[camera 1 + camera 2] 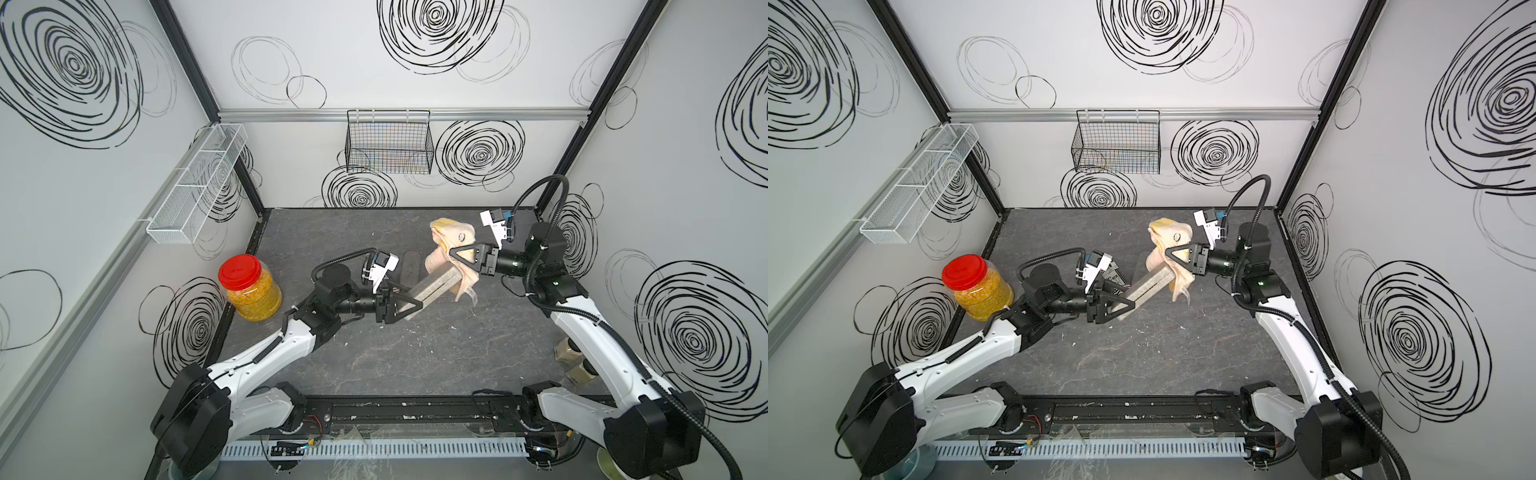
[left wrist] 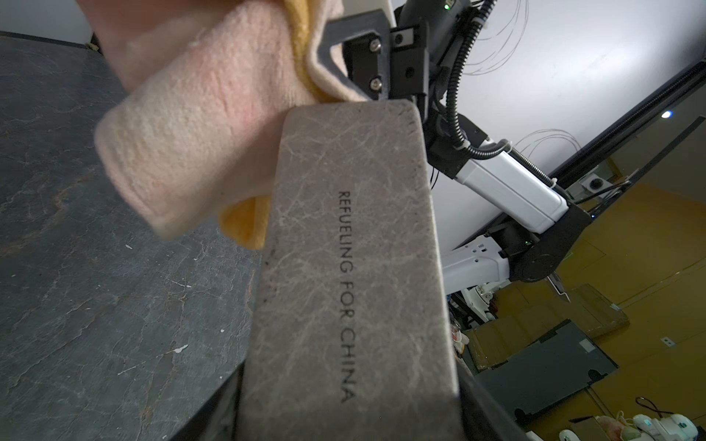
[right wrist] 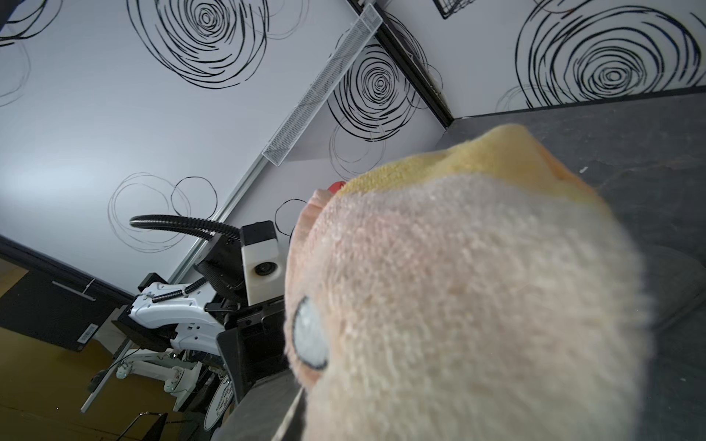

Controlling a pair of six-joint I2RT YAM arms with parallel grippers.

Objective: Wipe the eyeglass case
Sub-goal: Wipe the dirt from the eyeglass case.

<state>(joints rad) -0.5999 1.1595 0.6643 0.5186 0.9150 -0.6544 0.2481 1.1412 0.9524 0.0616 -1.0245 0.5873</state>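
The eyeglass case (image 1: pixel 436 286) (image 1: pixel 1148 286) is a grey, veined oblong printed with "REFUELING FOR CHINA" (image 2: pixel 355 267). It hangs slanted above the dark table. My left gripper (image 1: pixel 417 305) (image 1: pixel 1128 306) is shut on its near end. A pink and yellow cloth (image 1: pixel 451 235) (image 1: pixel 1169 232) (image 2: pixel 198 133) (image 3: pixel 477 305) drapes over the case's far end, and my right gripper (image 1: pixel 452 253) (image 1: pixel 1168 253) is shut on it. The cloth fills a large part of the right wrist view and hides those jaws there.
A red-lidded jar (image 1: pixel 249 291) of yellow grains stands at the table's left edge. A black wire basket (image 1: pixel 388 143) hangs on the back wall and a white mesh shelf (image 1: pixel 195 187) on the left wall. Two small bottles (image 1: pixel 569 351) stand beside the right arm.
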